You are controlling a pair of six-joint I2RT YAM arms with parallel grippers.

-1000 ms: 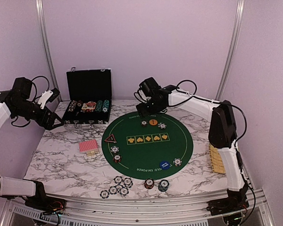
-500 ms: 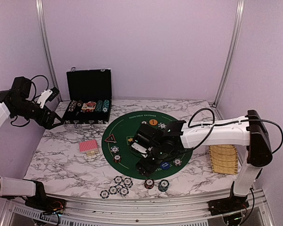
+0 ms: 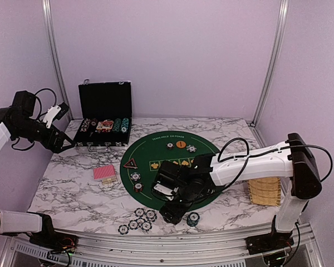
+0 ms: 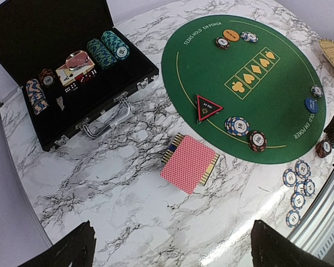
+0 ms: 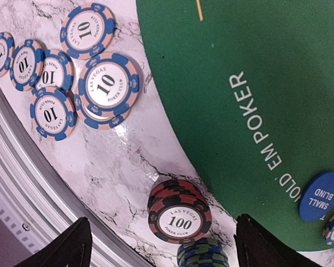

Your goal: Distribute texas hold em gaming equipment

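Note:
My right gripper hangs open low over the table's near edge. In the right wrist view its jaws straddle a red-and-black "100" chip stack without touching it. A teal-and-blue stack sits just beside that one. Several white-and-blue "10" chips lie loose to the left, and the blue small-blind button rests on the green mat. My left gripper is raised at the far left, open and empty. Below it lie the red-backed cards and the black triangular marker.
The open black case with chip rows stands at the back left. A woven yellow tray lies at the right edge under the right arm. An orange button and chips sit on the mat. A metal rail runs along the near edge.
The right arm swung from the mat's far side across to the near edge, stopping over the red chip stack, and its jaws opened wider. The left arm barely moved.

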